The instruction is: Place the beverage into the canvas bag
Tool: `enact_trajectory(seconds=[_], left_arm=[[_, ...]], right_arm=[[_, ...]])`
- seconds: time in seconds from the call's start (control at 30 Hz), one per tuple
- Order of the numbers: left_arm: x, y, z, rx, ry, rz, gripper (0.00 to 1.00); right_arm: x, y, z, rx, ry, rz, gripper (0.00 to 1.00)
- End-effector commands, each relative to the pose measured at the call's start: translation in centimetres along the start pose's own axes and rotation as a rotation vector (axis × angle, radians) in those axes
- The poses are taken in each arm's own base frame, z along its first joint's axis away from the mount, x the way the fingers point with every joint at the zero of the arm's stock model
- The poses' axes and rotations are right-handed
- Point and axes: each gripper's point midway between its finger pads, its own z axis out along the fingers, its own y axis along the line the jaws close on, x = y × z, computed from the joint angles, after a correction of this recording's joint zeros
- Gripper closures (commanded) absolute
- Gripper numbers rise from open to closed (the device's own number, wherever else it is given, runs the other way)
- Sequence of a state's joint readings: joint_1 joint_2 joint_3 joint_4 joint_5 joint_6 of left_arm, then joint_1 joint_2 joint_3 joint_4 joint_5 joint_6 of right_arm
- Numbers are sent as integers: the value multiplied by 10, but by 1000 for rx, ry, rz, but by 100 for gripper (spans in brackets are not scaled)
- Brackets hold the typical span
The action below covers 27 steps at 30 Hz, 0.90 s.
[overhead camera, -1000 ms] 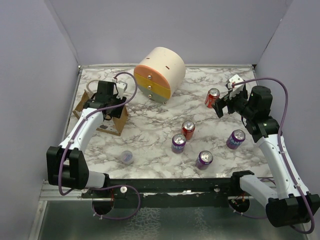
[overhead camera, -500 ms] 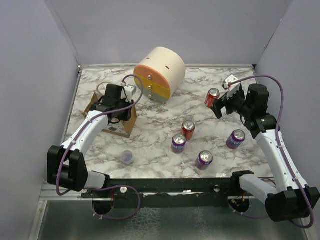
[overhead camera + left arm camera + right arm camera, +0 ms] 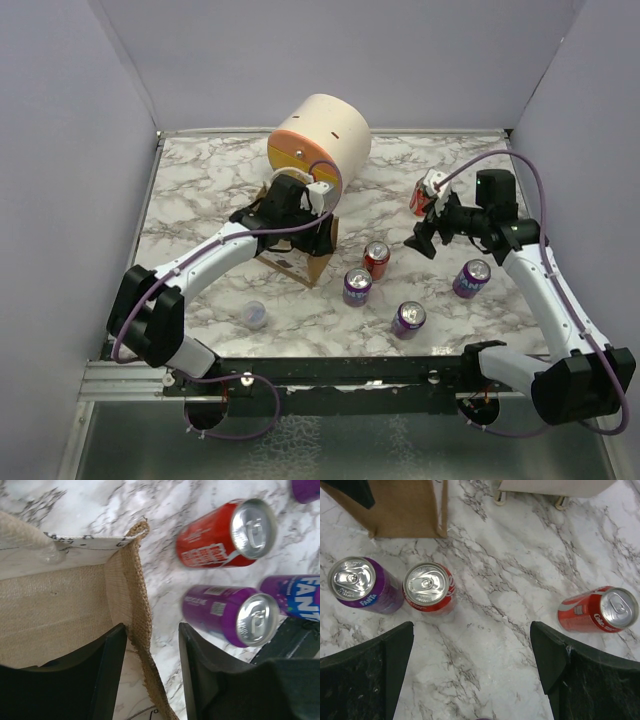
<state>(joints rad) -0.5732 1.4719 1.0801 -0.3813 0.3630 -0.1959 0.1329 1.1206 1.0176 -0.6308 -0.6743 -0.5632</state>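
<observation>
The canvas bag point(image 3: 303, 258) stands near the table's middle, a tan burlap tote with its mouth up. My left gripper point(image 3: 297, 228) reaches down over its right rim. In the left wrist view the bag's wall point(image 3: 135, 605) runs between the fingers of my left gripper point(image 3: 151, 630), resting against the left one with a gap to the right one, so the jaws stand apart. Just right of the bag are a red can point(image 3: 377, 257) point(image 3: 225, 535) and a purple can point(image 3: 357, 286) point(image 3: 230, 615). My right gripper point(image 3: 422, 232) point(image 3: 471, 630) hangs wide open and empty over bare marble, between that red can point(image 3: 427, 587) and another red can point(image 3: 425, 195) point(image 3: 597, 612).
A large cream cylinder with orange and yellow drawers point(image 3: 318, 145) stands behind the bag. Two more purple cans point(image 3: 408, 318) point(image 3: 472, 277) sit at the front right. A small clear cup point(image 3: 254, 314) lies front left. Grey walls close in the table on three sides.
My left arm has swept right, bringing the bag from the table's left side to near the cans. My right gripper has swung down and left, away from the far red can.
</observation>
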Motion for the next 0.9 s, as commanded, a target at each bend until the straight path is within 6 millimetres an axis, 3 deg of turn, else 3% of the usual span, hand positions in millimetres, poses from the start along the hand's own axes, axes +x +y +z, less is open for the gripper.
enact_trajectory(seconds=[0.0, 0.1, 0.23, 0.53, 0.67, 0.87], left_arm=[[-31, -50, 3, 179, -91, 39, 46], [-34, -68, 1, 265, -103, 56, 39], [-43, -76, -13, 291, -137, 126, 30], [-73, -71, -67, 171, -225, 393, 11], [-87, -59, -102, 118, -290, 430, 9], [-108, -2, -153, -55, -411, 312, 9]], right_arm=[[17, 31, 17, -135, 23, -70, 0], [33, 39, 30, -151, 46, -107, 0], [46, 42, 45, -156, 45, -136, 1], [66, 46, 87, -164, 83, -145, 0], [64, 46, 100, -171, 74, -143, 1], [59, 53, 113, -206, 61, -135, 3]])
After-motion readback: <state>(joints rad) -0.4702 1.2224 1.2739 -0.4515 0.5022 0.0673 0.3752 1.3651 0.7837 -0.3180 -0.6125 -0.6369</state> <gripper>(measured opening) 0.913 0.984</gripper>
